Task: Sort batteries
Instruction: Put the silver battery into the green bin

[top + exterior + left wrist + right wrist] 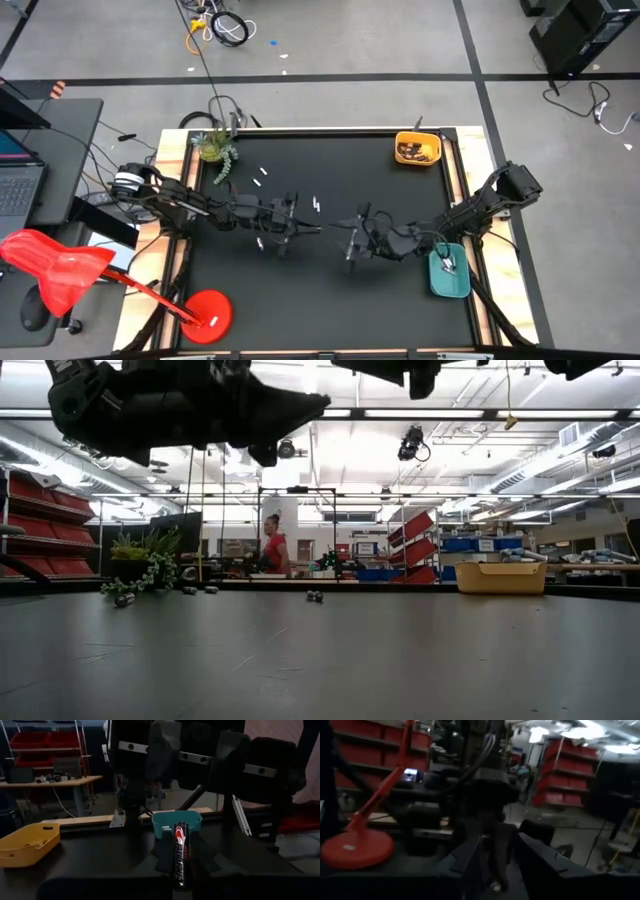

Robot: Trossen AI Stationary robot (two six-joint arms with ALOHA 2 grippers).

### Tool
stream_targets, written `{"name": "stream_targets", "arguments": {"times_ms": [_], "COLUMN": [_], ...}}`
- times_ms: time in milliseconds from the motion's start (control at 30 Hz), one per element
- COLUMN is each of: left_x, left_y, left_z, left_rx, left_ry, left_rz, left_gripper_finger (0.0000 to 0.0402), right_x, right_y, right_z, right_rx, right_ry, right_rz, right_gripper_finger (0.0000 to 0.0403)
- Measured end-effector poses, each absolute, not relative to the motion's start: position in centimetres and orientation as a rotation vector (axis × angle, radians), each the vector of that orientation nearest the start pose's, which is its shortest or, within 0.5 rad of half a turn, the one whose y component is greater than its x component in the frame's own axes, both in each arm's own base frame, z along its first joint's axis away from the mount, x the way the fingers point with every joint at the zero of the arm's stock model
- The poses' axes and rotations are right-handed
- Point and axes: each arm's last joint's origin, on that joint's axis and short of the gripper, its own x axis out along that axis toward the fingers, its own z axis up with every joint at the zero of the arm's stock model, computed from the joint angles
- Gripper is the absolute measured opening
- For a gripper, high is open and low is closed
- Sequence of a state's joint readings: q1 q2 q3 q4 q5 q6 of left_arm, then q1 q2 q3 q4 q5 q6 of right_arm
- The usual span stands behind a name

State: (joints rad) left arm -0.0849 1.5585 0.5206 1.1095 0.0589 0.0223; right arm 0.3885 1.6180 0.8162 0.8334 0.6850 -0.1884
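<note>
A black and red battery (180, 851) sits in my left gripper (181, 867), which hangs level over the mat's middle (305, 229). My right gripper (352, 243) faces it from the table's right, a short way off. Its fingers (470, 865) are apart, so it is open (502, 865). Loose batteries lie flat on the black mat (262, 176), (317, 206), (260, 243). A yellow tray (417, 150) stands at the far right. A teal tray (448, 272) stands at the right edge near my right arm. My left gripper pinches the battery between its two fingers (162, 857), near the battery's lower end (180, 880). The fingers come level from the table's left. The battery runs lengthwise between them, its printed side toward the camera and its free end (180, 826) past the fingertips, clear of the mat.
A small potted plant (215, 148) stands at the mat's far left corner. A red lamp has its base (205, 312) at the near left. Wooden rails (470, 180) border the mat. A person (272, 548) stands far back in the room.
</note>
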Motion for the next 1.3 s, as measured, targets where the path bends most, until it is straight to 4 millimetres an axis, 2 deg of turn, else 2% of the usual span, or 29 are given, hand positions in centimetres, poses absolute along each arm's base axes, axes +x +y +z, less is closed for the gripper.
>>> {"name": "stream_targets", "arguments": {"times_ms": [167, 433, 1067, 1200, 1300], "left_x": [29.7, 29.8, 29.8, 29.8, 29.8], "left_y": [-2.7, -2.6, -2.3, -2.3, -2.3], "left_z": [20.0, 20.1, 20.8, 20.9, 20.9], "left_rx": [0.018, -0.035, -0.094, -0.094, -0.094], "left_ry": [-0.044, -0.034, -0.089, -0.094, -0.094], "left_rz": [-0.152, -0.278, -0.323, -0.322, -0.322], "left_gripper_finger": [0.0028, 0.0028, 0.0028, 0.0028, 0.0028], "right_x": [31.6, 31.5, 32.3, 32.4, 32.4], "right_y": [10.9, 11.9, 10.2, 9.9, 9.7], "right_z": [23.8, 22.7, 22.6, 22.6, 22.5], "right_rx": [-0.201, -0.272, -0.273, -0.272, -0.275], "right_ry": [-0.005, 0.087, 0.093, 0.094, 0.103], "right_rz": [-0.382, -0.236, -0.174, -0.180, -0.181], "right_gripper_finger": [0.0133, 0.0131, 0.0128, 0.0108, 0.0064]}}
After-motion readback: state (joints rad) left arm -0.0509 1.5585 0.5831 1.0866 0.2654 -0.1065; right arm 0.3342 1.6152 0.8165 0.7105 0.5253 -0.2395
